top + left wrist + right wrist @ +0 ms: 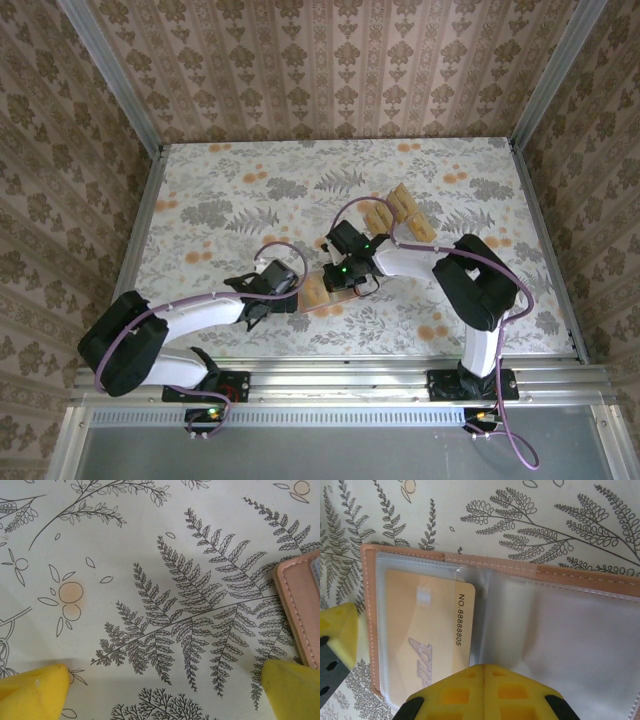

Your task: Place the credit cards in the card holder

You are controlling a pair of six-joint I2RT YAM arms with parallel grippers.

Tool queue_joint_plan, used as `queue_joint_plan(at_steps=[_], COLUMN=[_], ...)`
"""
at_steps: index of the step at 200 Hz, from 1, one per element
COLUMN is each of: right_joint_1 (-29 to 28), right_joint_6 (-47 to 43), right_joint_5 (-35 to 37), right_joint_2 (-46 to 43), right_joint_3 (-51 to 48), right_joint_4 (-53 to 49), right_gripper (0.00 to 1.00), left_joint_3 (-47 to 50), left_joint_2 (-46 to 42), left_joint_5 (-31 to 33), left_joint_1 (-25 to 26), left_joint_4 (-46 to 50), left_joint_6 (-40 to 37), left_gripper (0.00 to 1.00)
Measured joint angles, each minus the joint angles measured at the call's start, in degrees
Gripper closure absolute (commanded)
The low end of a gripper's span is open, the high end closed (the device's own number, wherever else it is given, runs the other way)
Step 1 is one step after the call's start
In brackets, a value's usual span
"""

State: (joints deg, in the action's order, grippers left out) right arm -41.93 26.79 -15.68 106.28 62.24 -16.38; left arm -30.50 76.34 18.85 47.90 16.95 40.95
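Credit card [427, 630], printed NO.88888805, inside card holder [369, 610]

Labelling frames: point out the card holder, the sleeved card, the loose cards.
card holder [368, 610]: right wrist view, left leather edge.
sleeved card [420, 630]: right wrist view, its face.
loose cards [408, 212]: top view, pile's middle.

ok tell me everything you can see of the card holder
The card holder lies open and flat on the fern-print table cover. Its rim is pinkish-tan and leather-like, with a stitched edge; inside are clear plastic sleeves. A golden card printed NO.88888805 sits in one sleeve; the other looks empty. The shut right gripper hangs over the card's end; whether it presses on it is unclear.
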Motion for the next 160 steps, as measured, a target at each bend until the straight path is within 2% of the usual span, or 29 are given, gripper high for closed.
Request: queue_joint_plan(at_steps=[160], right_joint_1=[-1.97], right_joint_6=[0.42], right_joint_5=[-0.22], right_joint_2=[1.14], right_joint_3=[0.94], right_joint_4=[0.50], right_gripper=[1.00], left_joint_3=[-0.72], left_joint_2=[2.05], left_joint_5=[-0.04], left_joint_1=[0.11], left_joint_4=[-2.10], left_joint_6=[0.02], left_gripper=[0.00])
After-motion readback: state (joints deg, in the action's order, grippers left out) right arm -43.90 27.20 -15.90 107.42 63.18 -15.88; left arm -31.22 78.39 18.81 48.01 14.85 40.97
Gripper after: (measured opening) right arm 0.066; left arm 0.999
